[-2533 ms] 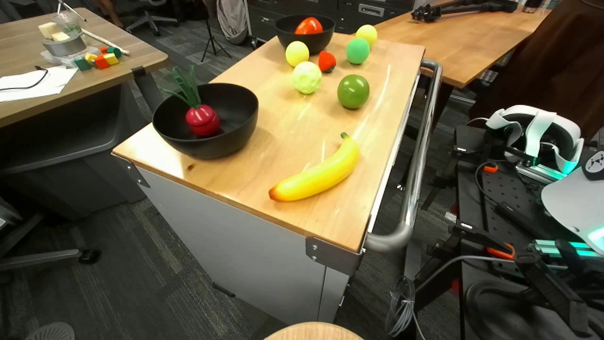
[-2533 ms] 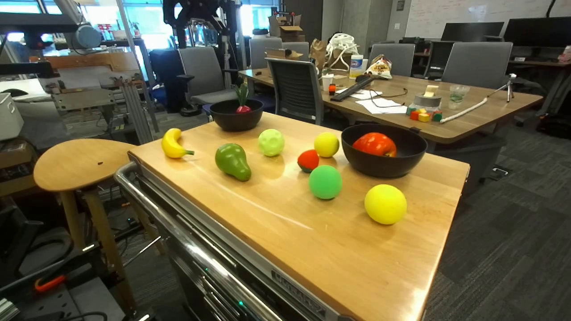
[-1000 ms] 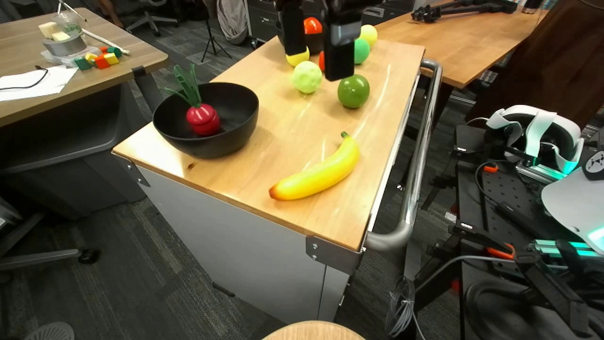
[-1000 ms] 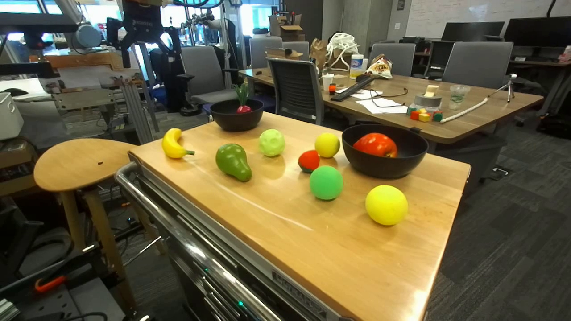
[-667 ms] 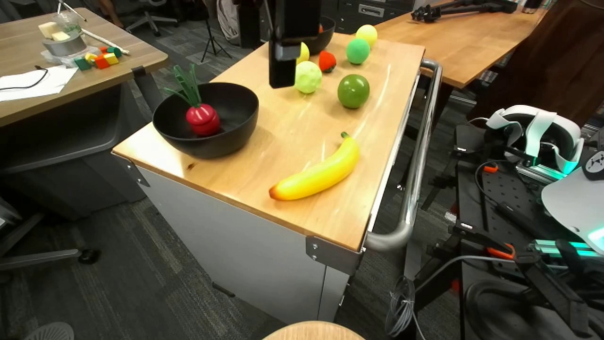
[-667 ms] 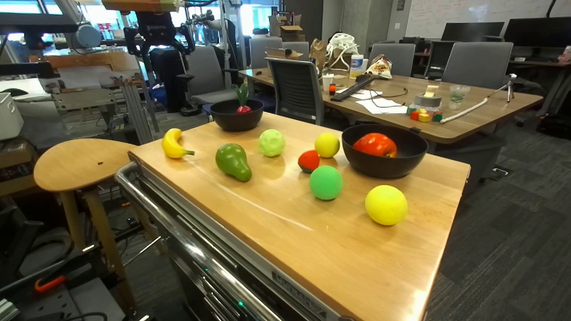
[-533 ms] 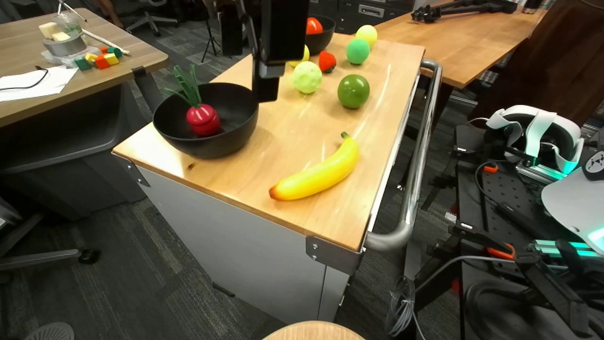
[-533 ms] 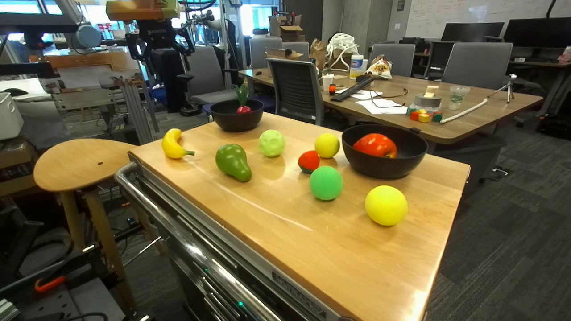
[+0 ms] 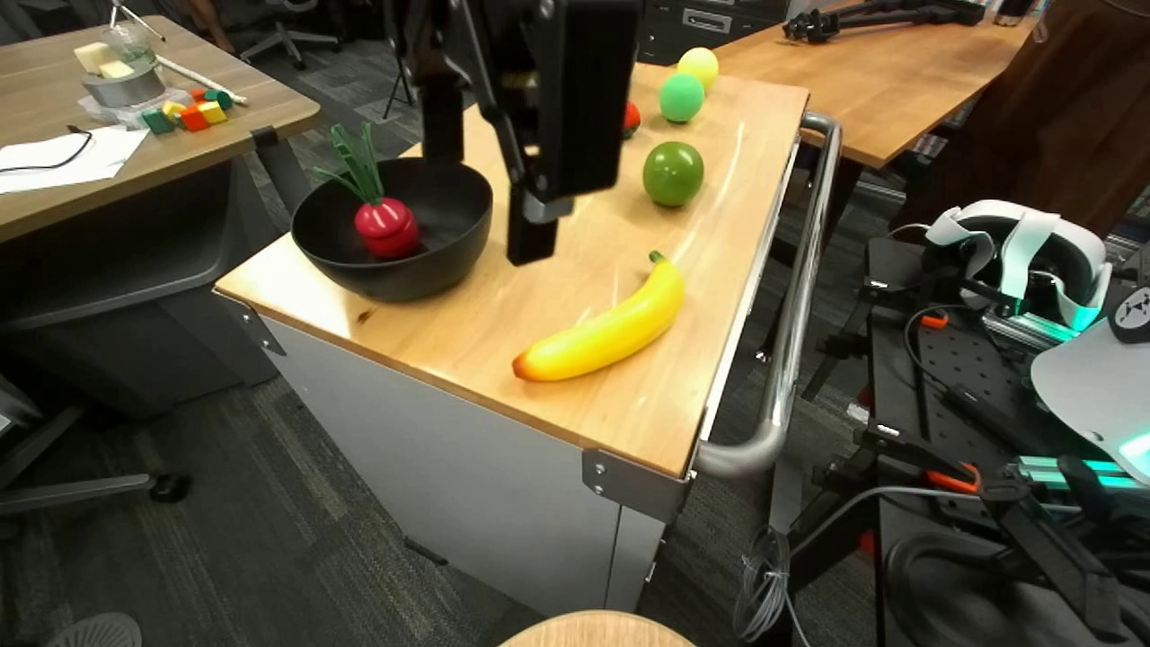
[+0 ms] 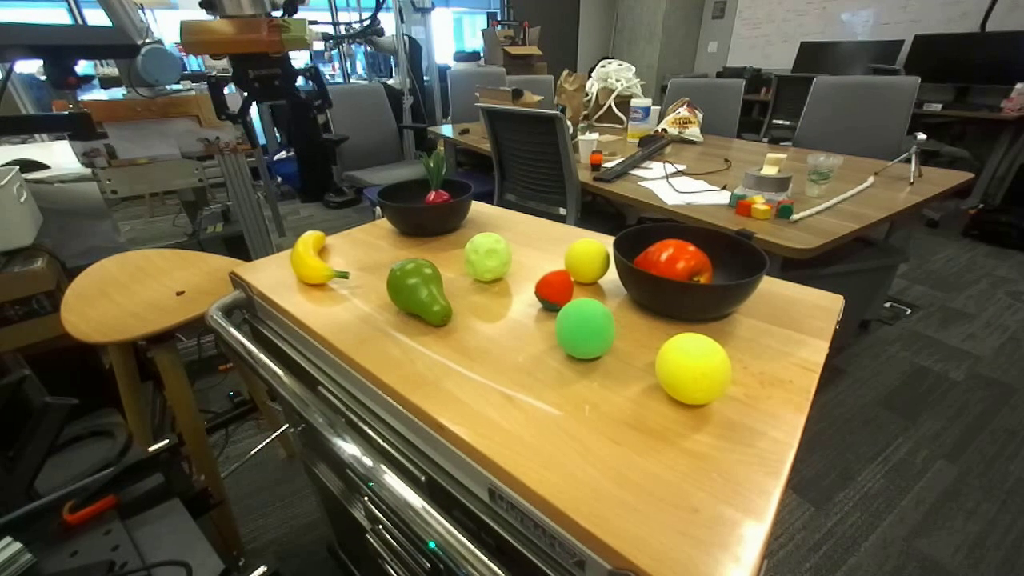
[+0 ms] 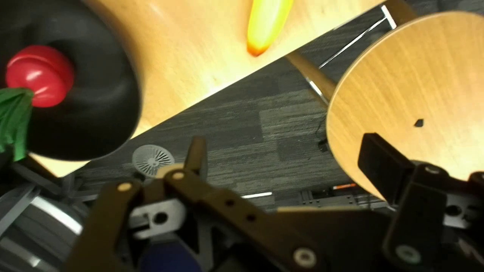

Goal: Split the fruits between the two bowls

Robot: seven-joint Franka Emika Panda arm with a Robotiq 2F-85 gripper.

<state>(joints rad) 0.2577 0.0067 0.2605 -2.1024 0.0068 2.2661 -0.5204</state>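
My gripper [image 9: 490, 189] hangs in the air, its jaws wide apart; only floor and stool show between its fingers in the wrist view [image 11: 287, 156]. A black bowl [image 10: 424, 220] holds a red radish-like piece [image 9: 386, 229] with green leaves. The second black bowl [image 10: 680, 300] has a glossy orange-red fruit [image 10: 672, 260] inside; my gripper hides it in an exterior view. Loose on the tabletop lie the yellow banana [image 11: 266, 26], a green pear-shaped fruit [image 10: 416, 288], a yellow-green ball [image 10: 486, 257], a small red fruit [image 10: 554, 290], a green ball [image 10: 585, 328] and two yellow balls [image 10: 586, 261] [image 10: 693, 368].
The wooden cart top [image 10: 496, 432] has a metal handle rail [image 9: 795, 296] along one long side. A round wooden stool [image 10: 144, 292] stands off the banana's end of the cart. A desk [image 9: 54, 211] with blocks and papers is nearby.
My gripper has come into an exterior view from the top edge and lowered towards the banana's end of the cart, jaws staying apart. Bowls and fruits have not moved.
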